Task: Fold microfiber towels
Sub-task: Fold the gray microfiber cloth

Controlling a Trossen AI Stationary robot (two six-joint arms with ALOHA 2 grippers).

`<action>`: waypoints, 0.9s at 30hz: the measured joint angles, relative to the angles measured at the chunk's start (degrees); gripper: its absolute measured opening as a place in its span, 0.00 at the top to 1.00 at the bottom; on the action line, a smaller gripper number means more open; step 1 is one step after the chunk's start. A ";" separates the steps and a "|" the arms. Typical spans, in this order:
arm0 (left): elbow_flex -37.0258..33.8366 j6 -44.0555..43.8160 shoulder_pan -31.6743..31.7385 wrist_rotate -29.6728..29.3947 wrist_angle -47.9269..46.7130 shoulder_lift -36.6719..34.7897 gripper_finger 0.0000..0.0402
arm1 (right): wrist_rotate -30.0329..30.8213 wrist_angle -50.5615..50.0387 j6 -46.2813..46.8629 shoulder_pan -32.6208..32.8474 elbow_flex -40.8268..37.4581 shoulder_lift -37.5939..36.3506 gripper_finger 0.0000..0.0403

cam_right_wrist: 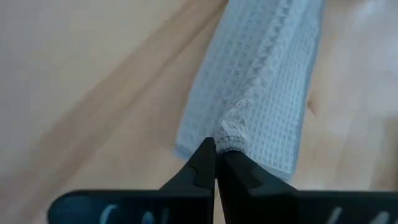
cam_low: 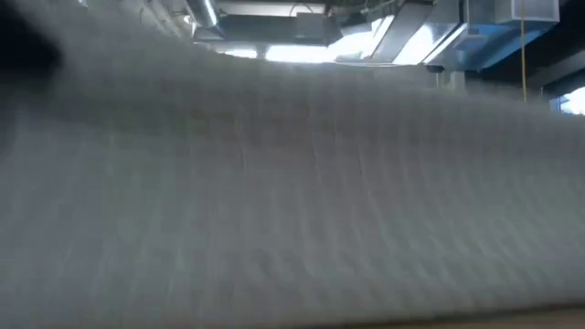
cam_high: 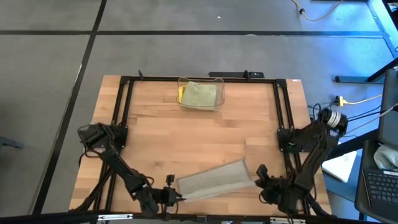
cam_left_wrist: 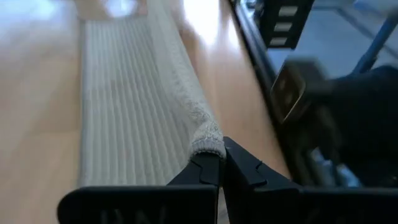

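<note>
Left pincer [cam_left_wrist: 219, 163] is pinched tight on one corner of the grey towel [cam_high: 213, 180], and the right pincer [cam_right_wrist: 216, 163] is clamped the same way on the corner at the other end. You only really see those grips in the wrist views; from the high view the left pincer [cam_high: 171, 195] and right pincer [cam_high: 261, 180] just look like dark blobs at the two ends of the cloth.

The towel is a long folded strip lying at the near edge of the desk [cam_high: 199, 137], running a bit diagonally between the two arms. The low view is basically useless for layout: the grey towel [cam_low: 292, 201] fills nearly the whole frame, with just ceiling lights peeking over the top.

Only the high view shows what's further back. There's plenty of bare wood in the middle of the desk, then at the far edge sits a clear bin [cam_high: 200, 94] holding a pale green towel [cam_high: 200, 95] with a yellow towel [cam_high: 180, 93] poking out from under it. Black frame rails run along both sides, close to each arm's base.
</note>
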 joint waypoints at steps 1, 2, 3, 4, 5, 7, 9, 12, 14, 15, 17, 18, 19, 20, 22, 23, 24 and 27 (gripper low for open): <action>0.55 0.04 0.04 0.01 -0.02 1.49 1.00 | 1.07 -0.07 -1.09 0.37 0.00 1.95 0.97; 1.44 0.70 0.04 0.09 0.02 2.93 1.00 | 2.13 -0.48 -3.01 0.64 0.10 3.94 0.97; 2.28 2.55 0.04 0.19 -0.08 4.15 1.00 | 3.55 -1.35 -5.01 0.81 0.32 6.04 0.97; 3.34 5.74 0.02 0.48 -0.54 5.28 1.00 | 4.97 -2.73 -6.80 0.96 0.84 8.05 0.98; 4.47 10.29 0.02 1.28 -0.52 6.25 1.00 | 6.56 -4.55 -8.38 1.03 1.54 9.66 0.98; 6.69 20.53 0.01 2.23 -0.75 7.46 1.00 | 10.22 -8.19 -10.68 1.08 3.14 12.25 0.98; 9.00 28.13 -0.09 3.25 -0.63 7.87 1.00 | 14.17 -11.35 -10.78 1.13 4.67 13.67 0.97; 11.95 29.90 0.38 4.65 -0.48 7.87 1.00 | 14.40 -12.72 -8.60 1.14 6.87 14.01 0.97; 13.76 29.99 0.50 6.82 -0.59 7.87 1.00 | 11.93 -12.90 -6.05 1.16 8.15 13.95 0.97; 14.62 29.99 0.57 7.82 -0.55 7.87 1.00 | 10.70 -13.11 -4.66 1.31 8.90 13.77 0.98; 16.17 29.99 0.45 8.37 -0.52 7.87 1.00 | 9.22 -14.46 -1.78 1.91 10.38 13.41 0.98; 16.77 29.97 0.34 8.47 -0.59 7.87 1.00 | 8.78 -15.16 -0.49 2.36 11.20 13.28 0.98; 17.30 29.98 0.28 8.63 -0.89 7.87 1.00 | 8.49 -15.75 0.71 2.92 11.99 13.22 0.98; 17.73 29.97 0.24 8.84 -1.10 7.87 1.00 | 8.28 -16.18 1.49 3.52 12.74 13.21 0.98; 18.14 29.76 0.23 9.16 -1.77 7.84 1.00 | 7.90 -16.38 2.73 4.49 14.10 13.21 0.97; 18.13 29.30 0.21 9.15 -2.02 7.84 1.00 | 7.91 -16.34 2.86 4.93 14.53 13.18 0.97; 18.12 29.00 0.20 9.02 -2.35 7.84 1.00 | 7.99 -16.36 2.93 5.15 14.79 13.18 0.97; 18.12 28.98 0.56 8.08 -2.71 7.84 1.00 | 10.37 -18.67 4.94 5.32 15.56 13.18 0.98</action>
